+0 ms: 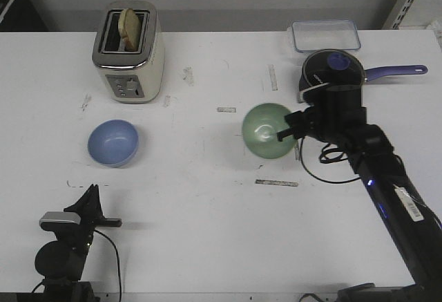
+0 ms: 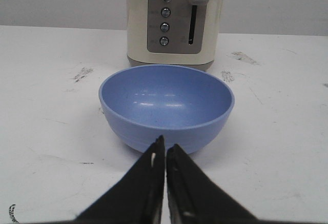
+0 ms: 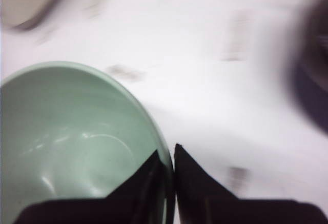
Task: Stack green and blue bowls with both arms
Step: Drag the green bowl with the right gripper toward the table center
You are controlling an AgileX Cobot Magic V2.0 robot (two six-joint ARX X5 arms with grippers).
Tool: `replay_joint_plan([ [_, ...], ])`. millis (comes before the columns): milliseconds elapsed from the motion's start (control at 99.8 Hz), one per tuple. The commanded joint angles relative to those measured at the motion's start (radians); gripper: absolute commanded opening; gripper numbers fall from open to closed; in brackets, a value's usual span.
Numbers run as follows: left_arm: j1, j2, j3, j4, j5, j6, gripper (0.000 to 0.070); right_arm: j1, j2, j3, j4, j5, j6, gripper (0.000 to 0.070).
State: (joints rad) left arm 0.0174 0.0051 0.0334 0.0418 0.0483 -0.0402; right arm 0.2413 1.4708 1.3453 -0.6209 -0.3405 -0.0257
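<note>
Jaws of right arm [image 3: 170, 155] seemingly pinch green bowl [image 3: 77, 142] rim

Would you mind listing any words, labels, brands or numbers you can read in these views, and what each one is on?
No text can be read in any view.
Toaster: small print beside its buttons, too small to read.
Saucepan: pale marks on its lid, too small to read.
Right arm: white label with dark marks, too small to read.
Green bowl and blue bowl: no markings visible.
</note>
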Motion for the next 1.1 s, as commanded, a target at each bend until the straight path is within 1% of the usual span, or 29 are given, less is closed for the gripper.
replay_joint_plan([
  [0, 0.0, -0.001, -0.02, 0.011, -0.003, -0.002, 0.0001, 0.085, 0.04, 0.01, 0.01, 0.004, 0.023, 0.0],
  [170, 0.0, -0.001, -0.02, 0.011, -0.003, -0.002, 0.0001, 0.23, 0.124, 0.01, 0.006, 0.005, 0.003, 0.0],
  [401, 0.0, -0.001, -0.02, 0.008, -0.003, -0.002, 0.0001, 0.329, 0.249, 0.01, 0.008, 0.003, -0.035, 0.0],
  [561, 0.0, -0.001, -0.02, 0.005, -0.003, -0.002, 0.0001, 0.36, 0.313, 0.01, 0.008, 0.003, -0.079, 0.0],
  [812, 0.0, -0.001, -0.02, 0.005, -0.003, -0.002, 0.0001, 0.362, 0.347, 0.01, 0.006, 0.007, -0.107, 0.0001],
  [872, 0.0, -0.001, -0.02, 0.005, -0.003, -0.002, 0.0001, 0.362, 0.347, 0.01, 0.006, 0.005, -0.106, 0.0013],
  [912, 0.0, -0.001, -0.02, 0.005, -0.003, -0.002, 0.0001, 0.361, 0.347, 0.01, 0.005, 0.0, -0.106, 0.0045],
  [942, 0.0, -0.001, -0.02, 0.005, -0.003, -0.002, 0.0001, 0.361, 0.347, 0.01, 0.003, 0.0, -0.106, 0.0116],
  [952, 0.0, -0.001, -0.02, 0.005, -0.003, -0.002, 0.0001, 0.361, 0.347, 0.01, 0.003, 0.0, -0.106, 0.0128],
  [982, 0.0, -0.001, -0.02, 0.005, -0.003, -0.002, 0.0001, 0.361, 0.345, 0.01, 0.0, 0.0, -0.105, 0.0212],
  [992, 0.0, -0.001, -0.02, 0.005, -0.003, -0.002, 0.0001, 0.361, 0.344, 0.01, -0.003, 0.0, -0.105, 0.0257],
  [1002, 0.0, -0.001, -0.02, 0.005, -0.003, -0.002, 0.0001, 0.361, 0.343, 0.01, -0.003, 0.0, -0.106, 0.0271],
  [1032, 0.0, -0.001, -0.02, 0.005, -0.003, -0.002, 0.0001, 0.361, 0.342, 0.011, -0.006, 0.0, -0.105, 0.0359],
  [1062, 0.0, -0.001, -0.02, 0.005, -0.003, -0.002, 0.0001, 0.361, 0.338, 0.011, -0.009, 0.0, -0.104, 0.0411],
  [1093, 0.0, -0.001, -0.02, 0.005, -0.003, -0.002, 0.0001, 0.361, 0.334, 0.011, -0.009, 0.0, -0.102, 0.0434],
])
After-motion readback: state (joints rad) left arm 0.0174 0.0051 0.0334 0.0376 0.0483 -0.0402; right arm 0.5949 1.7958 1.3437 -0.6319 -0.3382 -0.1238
